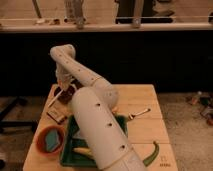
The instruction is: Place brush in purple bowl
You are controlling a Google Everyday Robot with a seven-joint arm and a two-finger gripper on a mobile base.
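The purple bowl (68, 95) sits at the far left of the wooden table (145, 127), partly hidden by my arm. The brush (55, 98) is a pale stick that slants from the bowl's left rim down toward the table edge. My gripper (62, 82) hangs at the end of the white arm, right above the bowl's far rim and the upper end of the brush. Whether it touches the brush is hidden.
An orange bowl (49, 140) with a blue-green sponge stands front left. A green tray (71, 148) with a yellow item lies under my arm. A brown block (57, 115), a fork (139, 113) and a green pepper-like thing (152, 155) lie on the table.
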